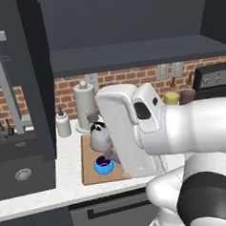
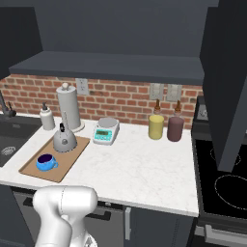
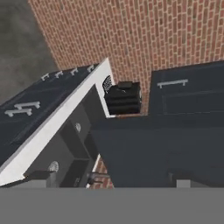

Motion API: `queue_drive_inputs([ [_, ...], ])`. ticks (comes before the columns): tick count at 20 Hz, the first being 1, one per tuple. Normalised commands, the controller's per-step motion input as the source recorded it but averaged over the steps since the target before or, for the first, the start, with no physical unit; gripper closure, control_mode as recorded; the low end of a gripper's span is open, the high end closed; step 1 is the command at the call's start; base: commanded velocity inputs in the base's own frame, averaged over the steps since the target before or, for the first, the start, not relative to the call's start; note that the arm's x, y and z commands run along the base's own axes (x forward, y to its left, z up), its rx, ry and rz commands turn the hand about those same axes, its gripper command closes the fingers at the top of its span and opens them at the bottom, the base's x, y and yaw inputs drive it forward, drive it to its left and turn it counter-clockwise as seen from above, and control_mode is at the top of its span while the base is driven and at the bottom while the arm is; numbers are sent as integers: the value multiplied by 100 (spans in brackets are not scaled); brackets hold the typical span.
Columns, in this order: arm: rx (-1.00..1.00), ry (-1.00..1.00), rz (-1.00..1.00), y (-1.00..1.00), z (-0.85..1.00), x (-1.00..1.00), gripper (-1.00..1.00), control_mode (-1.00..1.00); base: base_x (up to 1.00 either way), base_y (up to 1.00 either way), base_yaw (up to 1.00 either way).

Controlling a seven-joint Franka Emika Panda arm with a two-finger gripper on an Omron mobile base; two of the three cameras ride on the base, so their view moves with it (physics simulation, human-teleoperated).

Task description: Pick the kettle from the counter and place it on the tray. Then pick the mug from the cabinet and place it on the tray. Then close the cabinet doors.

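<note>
Kettle point(image 2: 64, 139) and mug point(image 2: 46, 162) sat on tray point(image 2: 34, 169), apart. Cabinet doors point(image 1: 33, 77) stood open. Gripper point(image 3: 111, 177) jaws fully apart, nothing held.

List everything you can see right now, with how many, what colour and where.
kettle: one, grey, on the tray
mug: one, blue, on the tray
tray: one, light brown, on the counter
counter: one, white
paper-towel roll: one, grey, behind the tray
soap bottle: one, white, by the sink
scale: one, white
bottles: two, yellow and maroon, by the wall
cabinet doors: two, charcoal, open, left and right
arm: one, white
</note>
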Motion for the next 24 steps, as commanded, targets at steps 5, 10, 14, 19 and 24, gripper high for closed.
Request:
queue_drive_inputs([
  [5, 0, -12, 9, 74, 14, -22, -100, -100, 0, 0, 0],
  [10, 0, -27, 1, 45, 19, -34, -100, -100, 0, 0, 0],
  [14, 0, -16, 0, 36, 22, -36, -100, -100, 0, 0, 0],
  [19, 0, -1, 0, 48, 20, -9, -100, -100, 0, 0, 0],
  [24, 0, 0, -2, 62, 0, 22, -100, -100, 0, 0, 0],
])
